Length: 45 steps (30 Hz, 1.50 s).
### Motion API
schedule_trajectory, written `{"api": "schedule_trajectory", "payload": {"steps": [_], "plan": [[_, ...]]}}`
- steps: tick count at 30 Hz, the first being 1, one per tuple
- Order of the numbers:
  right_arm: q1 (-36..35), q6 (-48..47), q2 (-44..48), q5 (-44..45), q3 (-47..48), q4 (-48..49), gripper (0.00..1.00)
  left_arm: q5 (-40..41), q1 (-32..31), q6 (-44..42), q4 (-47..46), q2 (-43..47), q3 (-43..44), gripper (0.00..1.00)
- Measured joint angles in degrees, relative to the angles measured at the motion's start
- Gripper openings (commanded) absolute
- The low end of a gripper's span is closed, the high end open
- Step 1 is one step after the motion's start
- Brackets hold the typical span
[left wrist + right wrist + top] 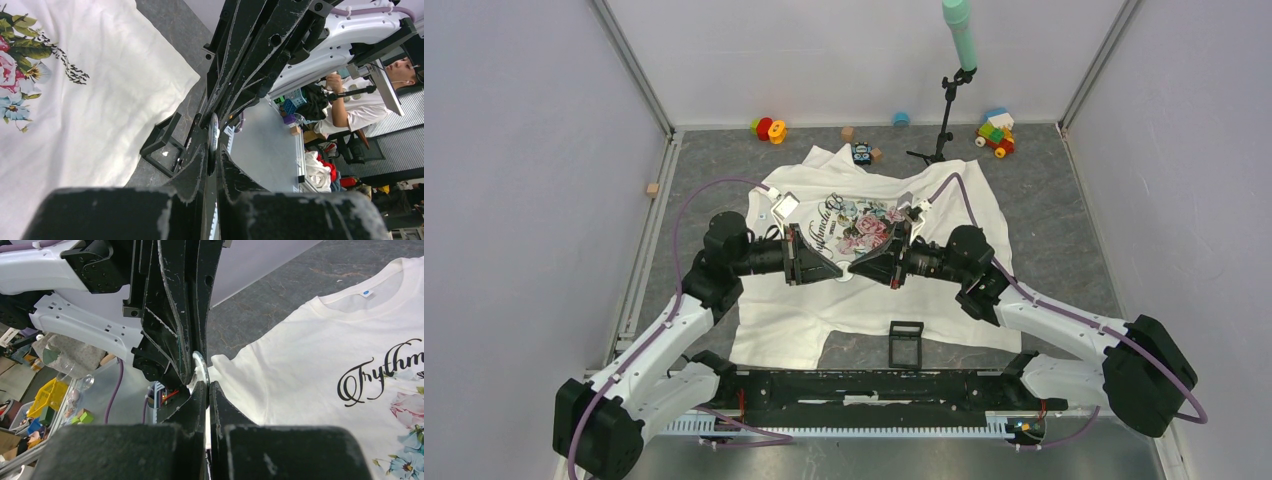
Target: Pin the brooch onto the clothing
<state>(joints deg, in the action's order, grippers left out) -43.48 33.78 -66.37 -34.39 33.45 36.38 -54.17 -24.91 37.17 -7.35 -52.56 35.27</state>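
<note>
White T-shirt [864,320] lay spread below. Left gripper [212,150] and right gripper [206,387] both clamped the brooch [200,365] edgewise above the rose print [864,228]. Handover required 1 grip held firm, the other released slowly.

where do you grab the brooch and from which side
Pinch the brooch across its two flat faces near the rim, coming in along the disc's plane: it is thin and lies level. The left gripper and right gripper seem to hold it so, from opposite sides, above the T-shirt.
</note>
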Motion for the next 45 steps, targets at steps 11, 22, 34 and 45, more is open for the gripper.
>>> {"api": "schedule_trajectory", "payload": {"steps": [11,22,34,45], "plan": [[0.9,-2.1,0.3,-4.0,0.7,-3.5,0.48,-4.4,0.0,-0.5,2.3,0.0,0.1,0.02],[0.9,-0.5,-3.3,-13.9,6.3,-4.8,0.49,-8.1,-0.9,-6.9,13.6,-1.5,2.5,0.02],[0.9,2.7,-8.4,-19.5,6.6,-6.9,0.23,-8.7,-4.6,-8.9,15.5,-4.1,3.2,0.02],[0.8,3.6,-8.5,-21.3,6.4,-6.9,0.0,-7.0,-5.4,-9.5,16.8,-4.5,3.5,0.05]]}}
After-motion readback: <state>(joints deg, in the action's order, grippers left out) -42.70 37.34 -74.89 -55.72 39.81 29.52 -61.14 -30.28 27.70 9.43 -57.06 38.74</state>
